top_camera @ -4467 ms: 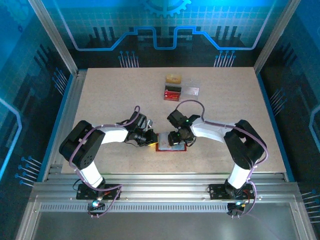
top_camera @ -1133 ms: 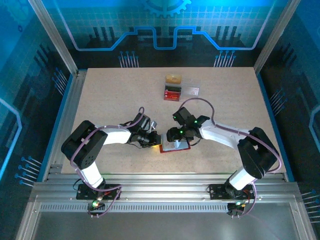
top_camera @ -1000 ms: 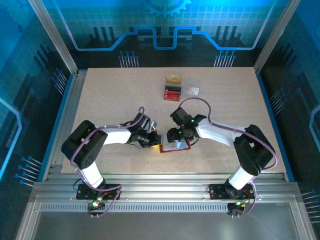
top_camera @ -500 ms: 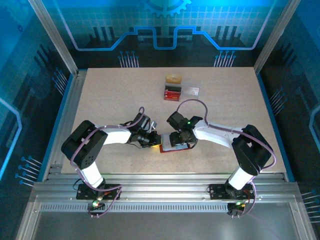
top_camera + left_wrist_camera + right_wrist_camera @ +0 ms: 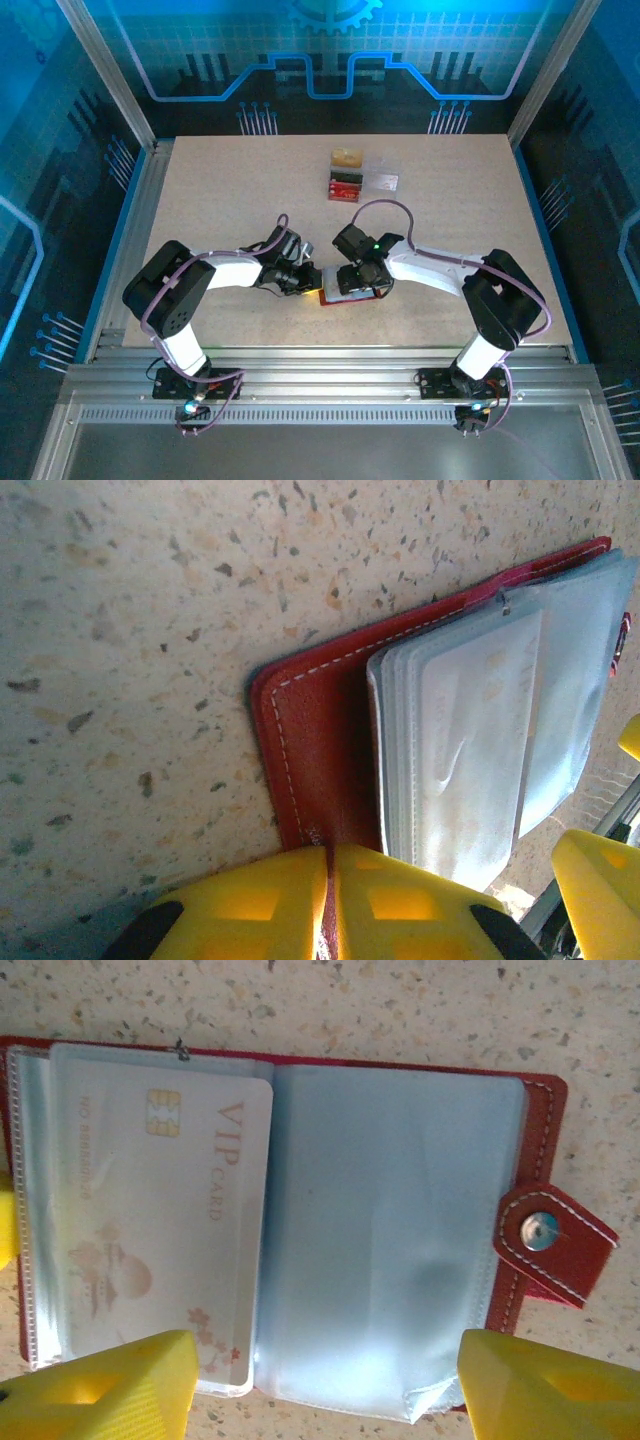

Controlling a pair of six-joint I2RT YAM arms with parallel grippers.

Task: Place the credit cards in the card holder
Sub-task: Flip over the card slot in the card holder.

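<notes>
Left claw: my left claw [image 5: 328,880] is clamped narrow, both yellow fingers pressed together on the red cover edge of the wallet [image 5: 312,742].
Right claw: my right claw [image 5: 327,1360] stands wide and holds nothing. It hangs just above the opened wallet, one finger [image 5: 110,1380] over the card page and the other over the tab-side page.
Card: one pale card [image 5: 165,1225], printed VIP CARD with a chip, lies on the page nearer my left claw, below my right claw's spread fingers. I cannot tell whether it sits fully inside its sleeve.
Sleeves: the clear sleeves [image 5: 470,730] fan out from the spine, and the page on the tab side looks bare.
Tab: the snap tab [image 5: 548,1238] sticks out flat past the wallet's far rim, stud up.
In the way: my two claws nearly meet over the wallet, and a yellow fingertip of the right one shows just beside the sleeves in the left wrist view.
Other things: a tan block [image 5: 347,158], red ribbed pieces [image 5: 345,185] and a clear box [image 5: 382,182] sit together toward the far side, well apart from the wallet.
Room: the speckled surface [image 5: 220,190] lies bare to both sides of my arms.
Edges: the wallet rests near the surface's near edge, and metal rails [image 5: 320,385] run just beyond that edge.
</notes>
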